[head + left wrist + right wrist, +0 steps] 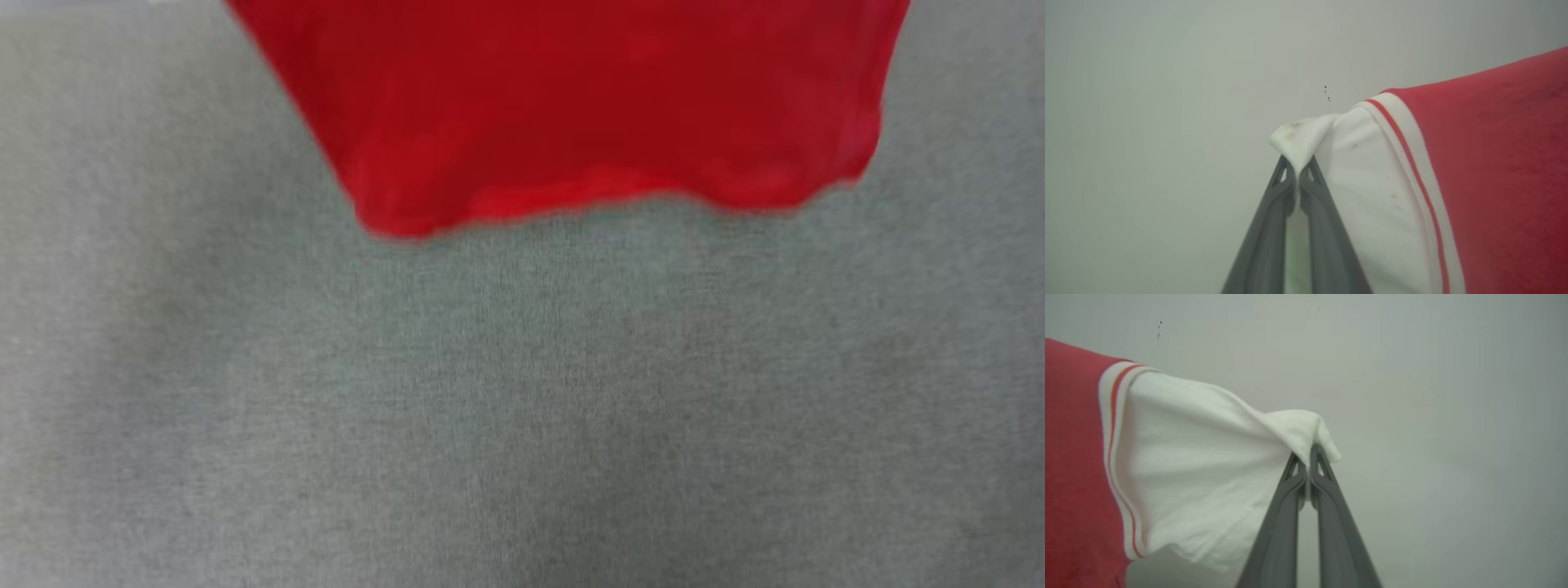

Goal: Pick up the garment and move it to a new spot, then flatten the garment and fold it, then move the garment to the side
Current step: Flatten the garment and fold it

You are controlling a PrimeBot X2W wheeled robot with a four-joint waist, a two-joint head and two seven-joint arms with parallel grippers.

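Observation:
The garment (588, 106), red with white sleeves, hangs in the air; in the head view its red body drops from the top edge and its wavy lower hem ends above the grey surface. My left gripper (1298, 169) is shut on the tip of one white sleeve (1372, 192), beside the red-and-white striped trim (1412, 163). My right gripper (1307, 455) is shut on the tip of the other white sleeve (1208, 465), which stretches out from the garment's red body (1073, 457). Any lettering is hidden.
A grey cloth-covered surface (522, 408) spreads below the hanging hem. A plain pale wall (1167, 102) stands behind the fingers in both wrist views.

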